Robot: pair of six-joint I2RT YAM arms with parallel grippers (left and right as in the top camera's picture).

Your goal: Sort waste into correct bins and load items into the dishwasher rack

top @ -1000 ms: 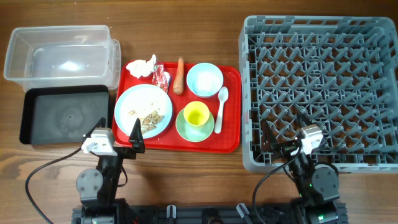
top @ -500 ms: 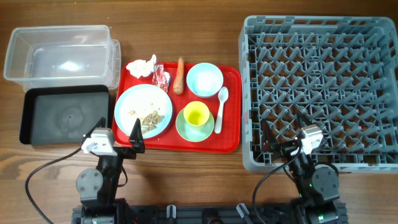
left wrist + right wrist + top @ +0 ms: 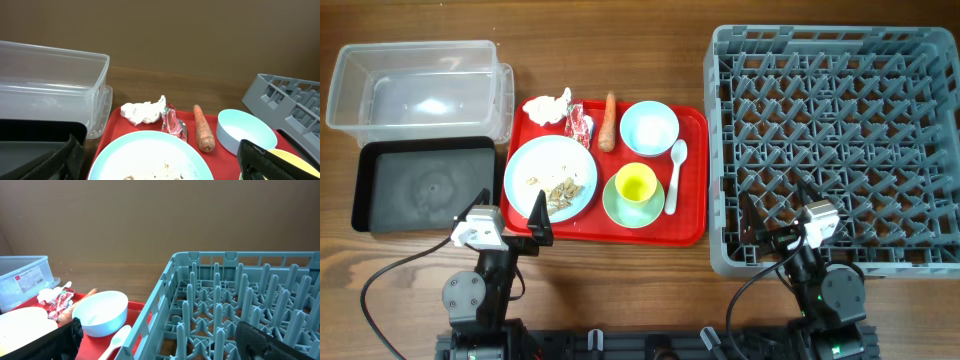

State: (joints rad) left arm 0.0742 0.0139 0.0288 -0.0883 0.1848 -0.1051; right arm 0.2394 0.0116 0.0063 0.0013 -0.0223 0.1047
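On the red tray lie a crumpled white napkin [image 3: 548, 107], a red-and-white wrapper [image 3: 580, 123], a carrot [image 3: 609, 122], a pale blue bowl [image 3: 649, 127], a white spoon [image 3: 675, 175], a white plate [image 3: 545, 170] with beige scraps [image 3: 560, 188], and a yellow cup [image 3: 636, 183] in a green dish [image 3: 620, 212]. The clear tub [image 3: 420, 85] and black tray [image 3: 425, 185] sit at the left. The grey rack [image 3: 835, 130] stands at the right. My left gripper [image 3: 513, 212] is open and empty at the plate's near edge [image 3: 160, 170]. My right gripper [image 3: 777, 215] is open and empty over the rack's near left corner [image 3: 160, 345].
The red tray [image 3: 692, 225] sits between the bins and the rack, close to the rack's left wall. Bare wooden table [image 3: 620, 290] lies in front of the tray, between the two arm bases.
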